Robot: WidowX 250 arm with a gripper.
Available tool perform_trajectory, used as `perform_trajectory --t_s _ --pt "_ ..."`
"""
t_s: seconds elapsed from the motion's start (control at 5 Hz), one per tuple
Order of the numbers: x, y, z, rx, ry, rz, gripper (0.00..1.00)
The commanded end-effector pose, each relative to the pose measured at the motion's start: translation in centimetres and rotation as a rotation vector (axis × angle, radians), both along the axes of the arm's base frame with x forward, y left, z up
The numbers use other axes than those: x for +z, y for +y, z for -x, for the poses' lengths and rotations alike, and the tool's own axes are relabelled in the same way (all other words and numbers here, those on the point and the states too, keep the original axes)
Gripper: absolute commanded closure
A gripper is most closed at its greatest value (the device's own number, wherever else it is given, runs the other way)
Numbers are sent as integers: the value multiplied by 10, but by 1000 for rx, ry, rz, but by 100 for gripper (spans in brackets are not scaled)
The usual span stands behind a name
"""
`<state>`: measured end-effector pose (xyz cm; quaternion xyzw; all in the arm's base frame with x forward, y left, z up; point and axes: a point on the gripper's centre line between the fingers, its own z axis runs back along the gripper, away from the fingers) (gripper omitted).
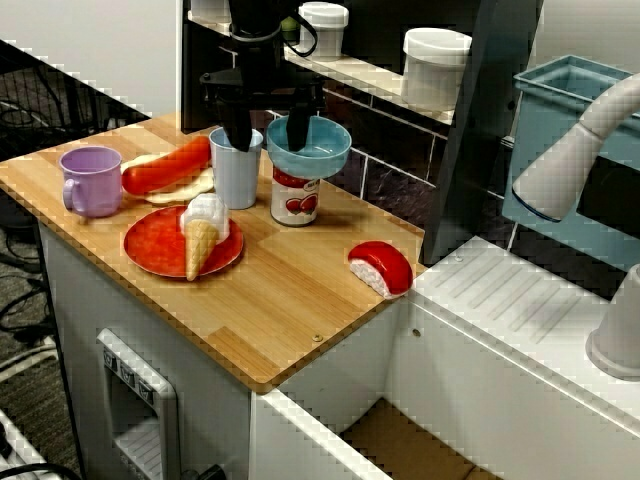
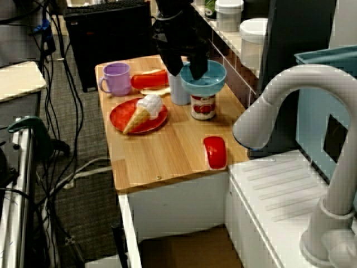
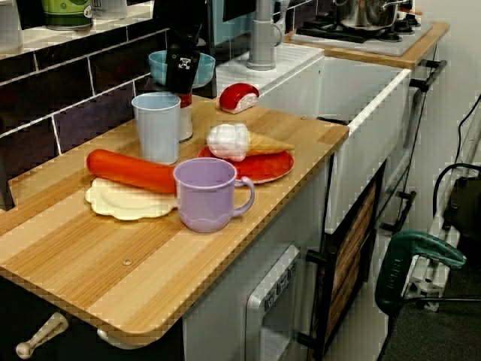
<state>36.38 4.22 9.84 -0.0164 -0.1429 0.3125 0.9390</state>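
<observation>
Hanging over the back of the wooden counter [image 1: 300, 300] in the view from the front, the black gripper [image 1: 267, 135] has its fingers spread: one drops inside the blue bowl [image 1: 318, 150], the other stays outside its rim, just above the pale blue cup [image 1: 236, 170]. The bowl sits on a tomato can [image 1: 295, 200]. The view from over the tap shows that straddle too, with the gripper [image 2: 187, 71] wide, one finger in the bowl [image 2: 209, 84] and the cup [image 2: 178, 92] just beside the can [image 2: 203, 107]. The low view along the counter hides the fingertips: the gripper [image 3: 180, 69] covers part of the bowl [image 3: 154, 66] and its spread cannot be told there, while a purple mug [image 3: 207, 194] stands nearest the lens
</observation>
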Motion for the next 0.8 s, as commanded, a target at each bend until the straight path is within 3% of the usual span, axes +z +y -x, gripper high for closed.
perform_trajectory --t_s 0.0,0.6 --pt "13 9 -2 14 -27 8 0" --pt "33 11 2 22 -25 74 0"
